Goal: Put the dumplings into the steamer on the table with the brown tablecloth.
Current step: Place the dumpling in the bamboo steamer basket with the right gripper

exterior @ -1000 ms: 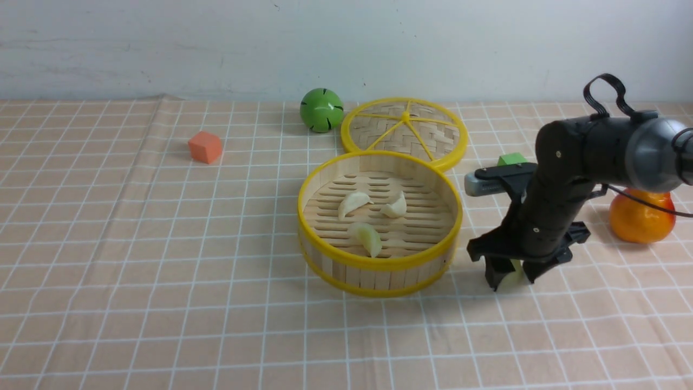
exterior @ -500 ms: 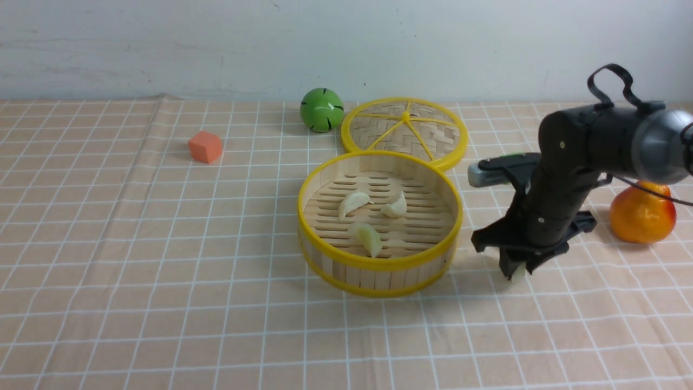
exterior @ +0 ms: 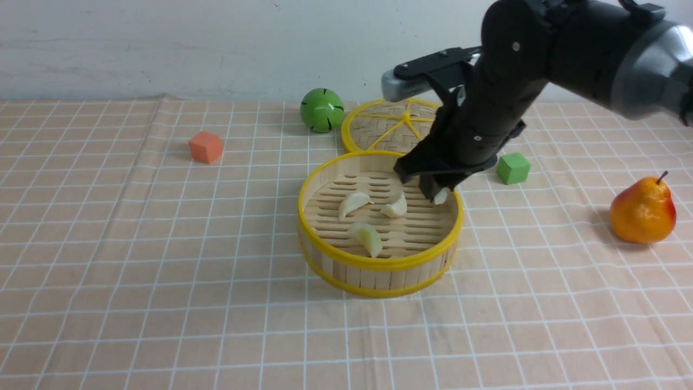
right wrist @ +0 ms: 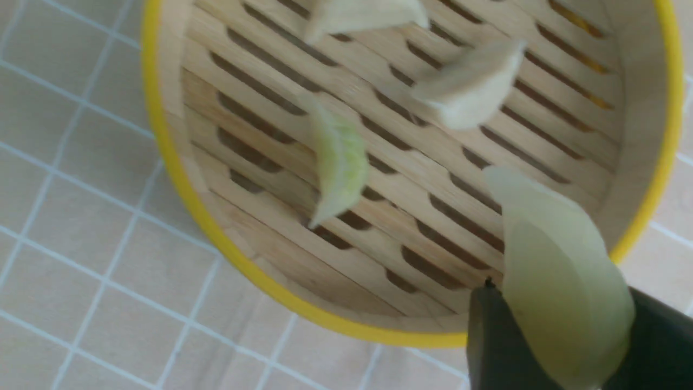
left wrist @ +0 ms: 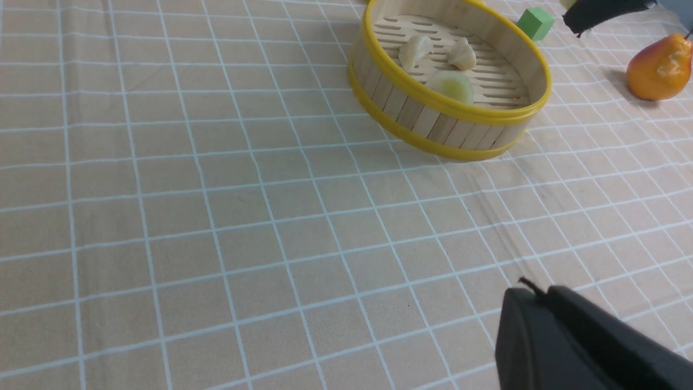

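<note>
Nearest the robot, the left end effector (left wrist: 563, 336) sits high over the counter (exterior: 108, 336). Its jaws are closed on nothing and it is well apart from the work. The brown tablecloth (exterior: 162, 244) is slightly creased.

Mid-counter stands the steamer (exterior: 379, 264), upright and uncovered. Three dumplings lie on its slatted floor: one pale green dumpling (exterior: 368, 238) toward the near wall, and two cream dumplings (exterior: 353, 203) side by side behind it.

The right end effector (exterior: 436, 195) hangs over the steamer's far right portion, just inside the rim. It is clamped on the held dumpling (right wrist: 552, 254), a glossy pale green crescent. The dumpling's long axis runs roughly along the fingers, its free end pointing down into the basket.

Judgement: bare slats lie directly beneath, and the other three dumplings sit to the left and nearer. Release belongs to the right arm. The margin to the right wall looks slim, so a rim strike is the risk.

Beyond are the woven lid (exterior: 390, 130), a green cube (exterior: 512, 168), a pear (exterior: 642, 210), an orange cube (exterior: 205, 147) and a green ball (exterior: 321, 110).
</note>
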